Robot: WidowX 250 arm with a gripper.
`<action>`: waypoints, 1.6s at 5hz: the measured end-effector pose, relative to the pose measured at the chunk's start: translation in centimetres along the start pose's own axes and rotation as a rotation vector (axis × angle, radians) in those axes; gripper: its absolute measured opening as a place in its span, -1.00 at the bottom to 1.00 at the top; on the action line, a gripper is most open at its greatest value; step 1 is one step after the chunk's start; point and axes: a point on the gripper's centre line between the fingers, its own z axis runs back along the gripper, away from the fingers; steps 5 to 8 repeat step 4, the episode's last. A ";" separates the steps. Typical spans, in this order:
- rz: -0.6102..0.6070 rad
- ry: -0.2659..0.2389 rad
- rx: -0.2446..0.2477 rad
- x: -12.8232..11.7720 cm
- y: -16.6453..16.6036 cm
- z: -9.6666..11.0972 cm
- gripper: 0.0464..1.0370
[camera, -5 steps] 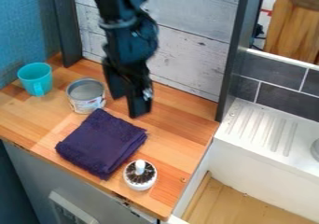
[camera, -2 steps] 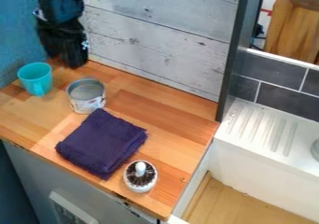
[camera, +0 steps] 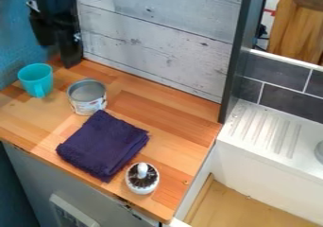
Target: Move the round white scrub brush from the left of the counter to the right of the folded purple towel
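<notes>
The gripper (camera: 55, 45) hangs at the upper left, in front of the dark upright post and above the back left of the counter. It is open, its two fingers apart with nothing held between them. Below it and to the left stands a turquoise cup (camera: 37, 81), handle toward the front; the gripper is not touching it. An open metal can (camera: 87, 98) is right of the cup. In front of the can lies a folded dark purple cloth (camera: 103, 145). A small white pot (camera: 142, 179) with dark bristles and a white knob sits by the cloth's front right corner.
The wooden counter (camera: 170, 122) ends at a front edge and a right edge. Grey plank panelling (camera: 157, 41) stands behind it, with a dark post (camera: 240, 46) at its right. Farther right are a white ridged drainboard (camera: 268, 129) and a wooden block (camera: 302, 25).
From over the counter behind the cloth, the gripper has moved left to the back left corner. The cup, can, cloth and pot have kept their places.
</notes>
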 end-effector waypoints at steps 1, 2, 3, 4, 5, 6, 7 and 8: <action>0.022 0.020 0.047 -0.1 1.6 0.0 0.94; 0.040 0.069 0.055 -0.6 2.5 -0.2 0.94; 0.062 0.079 0.054 -1.0 3.0 -0.3 0.94; 0.062 0.079 0.054 -1.0 3.0 -0.3 0.94; 0.062 0.079 0.054 -1.0 3.0 -0.3 0.94; 0.062 0.079 0.054 -1.0 3.0 -0.3 0.94; 0.062 0.079 0.054 -1.0 3.0 -0.3 0.94; 0.062 0.079 0.054 -1.0 3.0 -0.3 0.94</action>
